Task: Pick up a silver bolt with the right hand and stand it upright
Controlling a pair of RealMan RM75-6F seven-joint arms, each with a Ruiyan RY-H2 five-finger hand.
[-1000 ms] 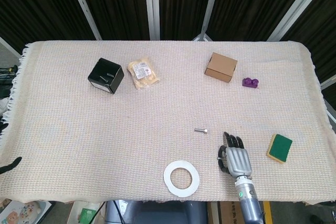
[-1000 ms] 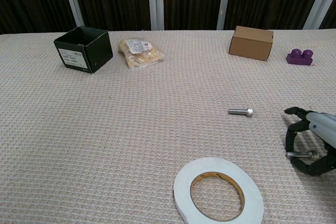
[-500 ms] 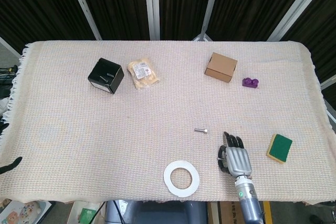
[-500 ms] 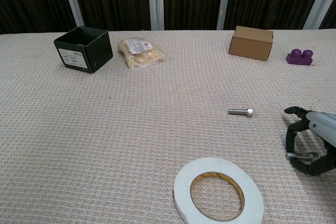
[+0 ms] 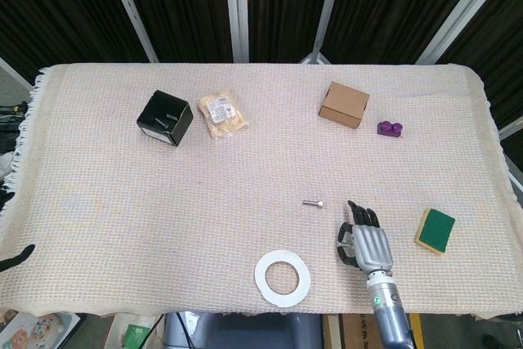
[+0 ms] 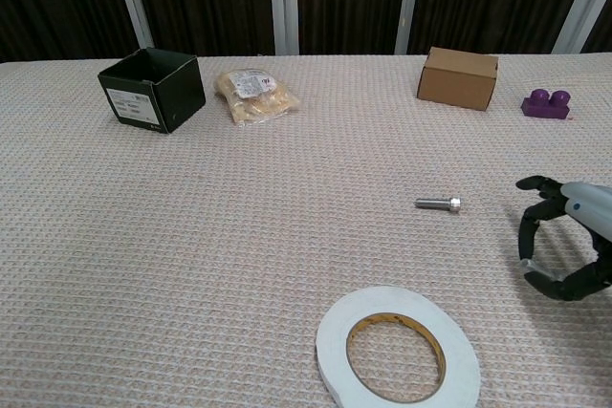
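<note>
- Head view: my right hand (image 5: 364,239) sits low over the cloth with a small silver bolt between its fingertips. Another silver bolt (image 5: 312,203) lies flat ahead of my fingertips and off toward my left side, near but not touching. The tape roll (image 5: 282,277) is beside my wrist on that same side; the green sponge (image 5: 435,230) is on my other side.
- Head view, risk: the bolt is thin and lies flat on a woven cloth (image 5: 122,202) — I judge my fingertips could roll it away or press it into the weave instead of getting under it.
- Chest view: my hand (image 6: 564,247) curls open like a claw, thumb apart from the fingers, holding a small silver bolt. The other bolt (image 6: 439,203) lies on its side to my left, head end toward my hand.
- Chest view, risk: standing it on the soft weave could let it tip over as I let go.
- Writing: the black box (image 6: 153,89) and the snack packet (image 6: 252,93) carry labels — too small to read. I can see only the fingertips of my left hand, at the left edge of the head view.
</note>
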